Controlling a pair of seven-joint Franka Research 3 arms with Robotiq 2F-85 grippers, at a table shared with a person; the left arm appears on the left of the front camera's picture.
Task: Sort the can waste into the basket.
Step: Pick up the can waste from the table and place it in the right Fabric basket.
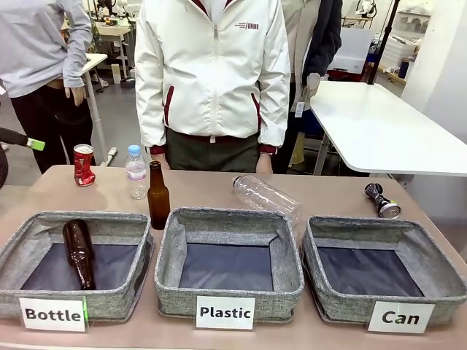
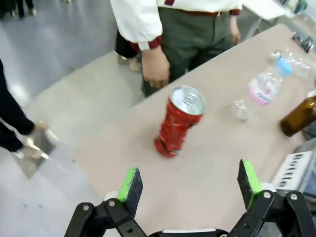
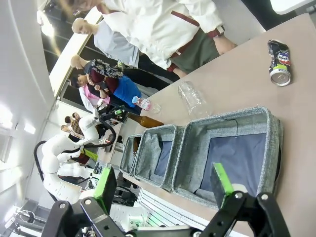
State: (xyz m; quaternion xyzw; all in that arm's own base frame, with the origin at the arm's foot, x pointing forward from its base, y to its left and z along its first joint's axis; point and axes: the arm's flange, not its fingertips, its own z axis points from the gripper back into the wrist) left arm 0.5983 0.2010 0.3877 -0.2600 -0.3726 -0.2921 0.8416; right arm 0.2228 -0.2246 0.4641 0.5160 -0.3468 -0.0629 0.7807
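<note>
While the Can basket (image 1: 343, 305) shows nothing but its dark lining, the dark can (image 1: 382, 201) lies on its side on the table (image 1: 219, 191) just behind that basket's far right corner. Well to the left of the Can basket, past the Plastic basket (image 1: 175, 292), equally bare inside, and the Bottle basket (image 1: 109, 306), which holds one brown bottle (image 1: 79, 254) lying down, the dented red can (image 1: 83, 165) stands. The left gripper (image 2: 188, 172) hangs near the red can, jaws spread wide. The right gripper (image 3: 163, 173), equally wide, hangs at the Can basket's near side.

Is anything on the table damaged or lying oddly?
Yes. The red can stands crumpled and leaning at the left end of the table. The dark can lies crushed on its side behind the Can basket. A clear plastic bottle also lies flat.
</note>
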